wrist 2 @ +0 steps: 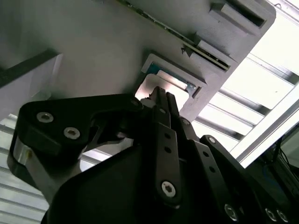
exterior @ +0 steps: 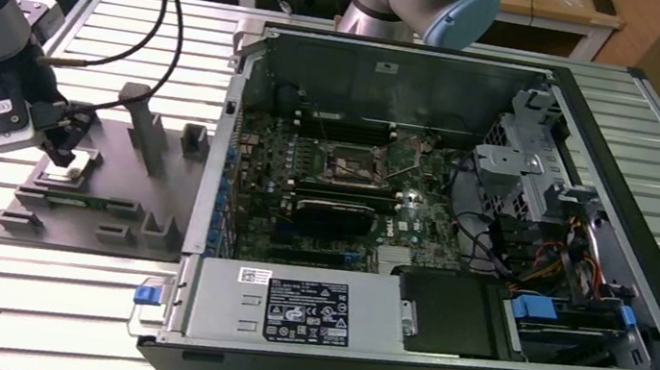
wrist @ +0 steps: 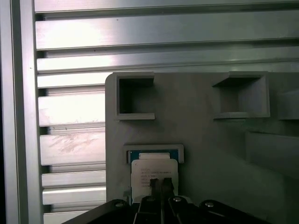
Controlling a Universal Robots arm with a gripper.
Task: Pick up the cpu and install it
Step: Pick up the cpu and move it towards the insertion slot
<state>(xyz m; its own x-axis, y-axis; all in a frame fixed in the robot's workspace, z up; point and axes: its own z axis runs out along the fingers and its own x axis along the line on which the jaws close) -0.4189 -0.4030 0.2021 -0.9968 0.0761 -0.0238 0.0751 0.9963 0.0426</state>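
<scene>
Cpu is seated in a framed pocket of the grey fixture on the slatted tabletop. Faint print is noted on its top, not legible. Claw is seen closed just over it, nothing gripped; contact cannot be told.

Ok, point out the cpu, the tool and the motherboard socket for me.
cpu (wrist: 154, 169): first wrist view, on its silver top.
tool (wrist: 161, 182): first wrist view, between its fingertips.
motherboard socket (exterior: 356, 163): exterior view, on its centre.
</scene>
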